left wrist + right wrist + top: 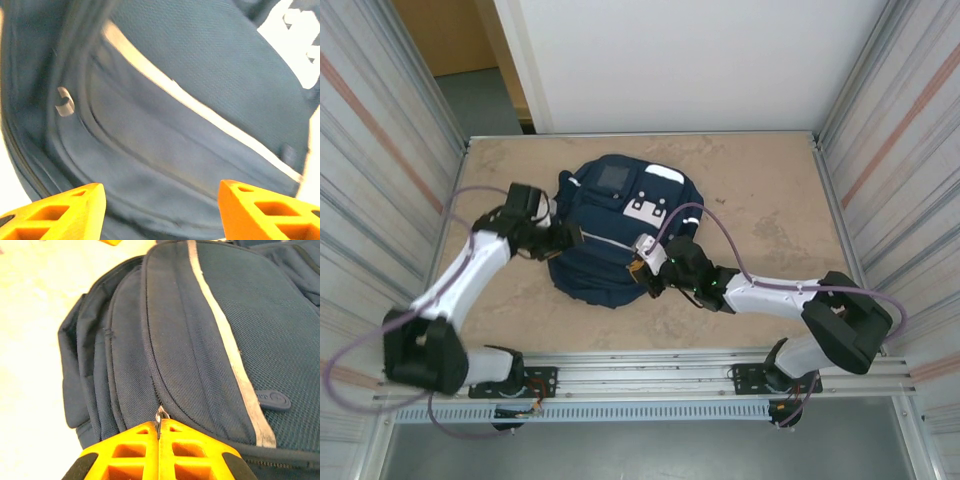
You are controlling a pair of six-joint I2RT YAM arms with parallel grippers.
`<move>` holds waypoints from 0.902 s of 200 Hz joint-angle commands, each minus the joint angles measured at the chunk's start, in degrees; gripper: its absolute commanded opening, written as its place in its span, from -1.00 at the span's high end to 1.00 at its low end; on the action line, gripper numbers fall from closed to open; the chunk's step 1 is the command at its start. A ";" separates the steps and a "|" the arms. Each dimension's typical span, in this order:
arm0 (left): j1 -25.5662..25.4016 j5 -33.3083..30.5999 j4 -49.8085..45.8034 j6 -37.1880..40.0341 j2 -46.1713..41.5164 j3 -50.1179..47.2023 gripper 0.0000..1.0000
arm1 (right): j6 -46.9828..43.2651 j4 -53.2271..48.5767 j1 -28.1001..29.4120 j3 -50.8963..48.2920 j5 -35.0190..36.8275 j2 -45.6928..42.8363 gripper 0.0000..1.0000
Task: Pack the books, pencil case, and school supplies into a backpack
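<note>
1. The backpack (pixel 615 240) lies mid-table, between both arms.
2. The right gripper (pixel 159 426) is clenched on the zipper pull (pixel 160 414). Best to draw steadily along the track.
3. The left gripper (pixel 161 186) is released, jaws apart, close over the fabric. It should brace there.

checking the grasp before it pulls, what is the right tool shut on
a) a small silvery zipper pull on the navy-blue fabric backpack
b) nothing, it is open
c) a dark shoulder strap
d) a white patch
a: in the right wrist view the right tool has its orange fingers pressed together on the small silvery zipper pull at a seam of the large navy-blue fabric backpack.
</note>
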 commanded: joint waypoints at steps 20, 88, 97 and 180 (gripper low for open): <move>-7.78 -4.26 12.40 -17.95 -8.13 -9.70 -0.03 | 1.83 1.83 1.42 2.55 -4.68 1.70 1.00; -15.60 -10.27 16.87 -22.75 4.12 -6.83 -0.09 | 2.25 2.63 4.07 2.45 -2.44 1.74 1.00; -16.35 -11.48 16.64 -23.33 5.49 -6.07 -0.09 | 2.47 2.99 4.42 2.49 -2.31 2.00 1.00; -13.80 -9.77 13.52 -17.32 5.90 -4.29 1.00 | -7.89 -4.42 2.14 0.88 0.52 1.22 1.00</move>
